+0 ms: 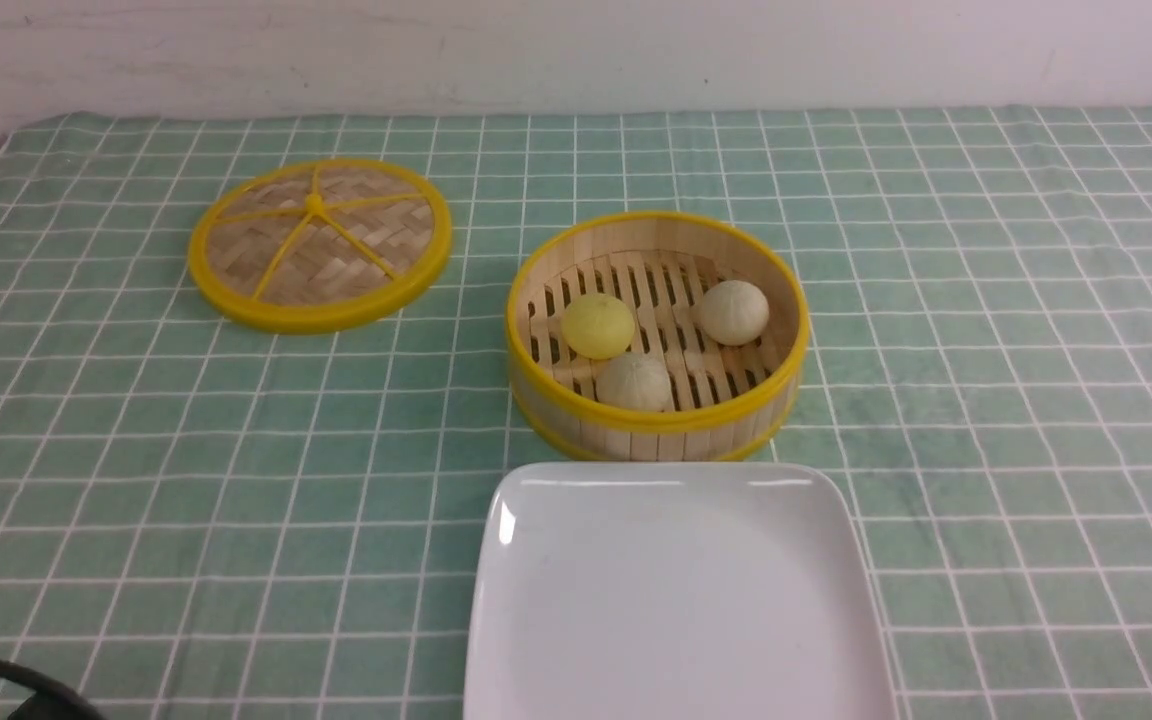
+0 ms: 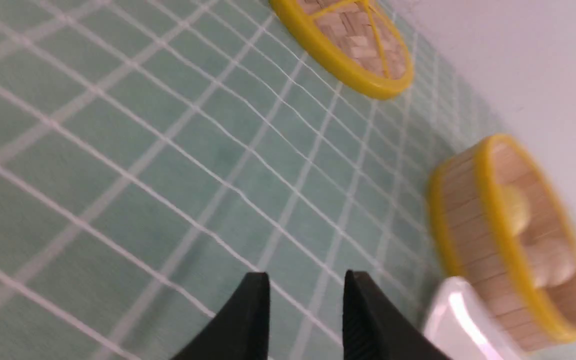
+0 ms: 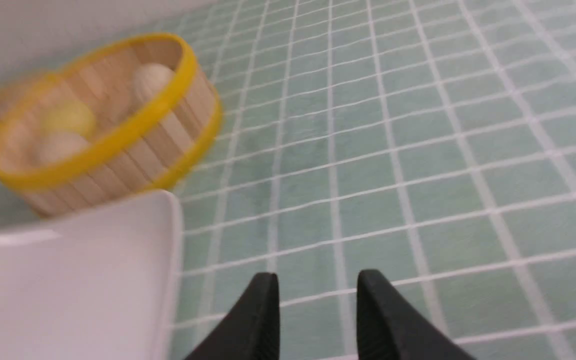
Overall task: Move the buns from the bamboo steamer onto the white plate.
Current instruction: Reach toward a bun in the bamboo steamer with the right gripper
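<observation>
Cream or yellow, the 3 buns (image 1: 733, 312) look soft and light: pinch gently across each dome; left gripper (image 2: 307, 300) and right gripper (image 3: 318, 300), well short of them, gape empty.

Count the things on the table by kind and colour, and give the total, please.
Cream buns: 2
Yellow bun: 1
Steamer: 1
Lid: 1
Plate: 1
Total: 6

Pale, matt wooden slats form the bamboo steamer (image 1: 656, 432), rimmed in smooth yellow bands; the lid (image 1: 320, 245) is woven wood strip; the buns (image 1: 731, 312) look matt; the white plate (image 1: 676, 600) gleams glossy; the green tabletop cloth (image 1: 986, 350) looks soft.
</observation>
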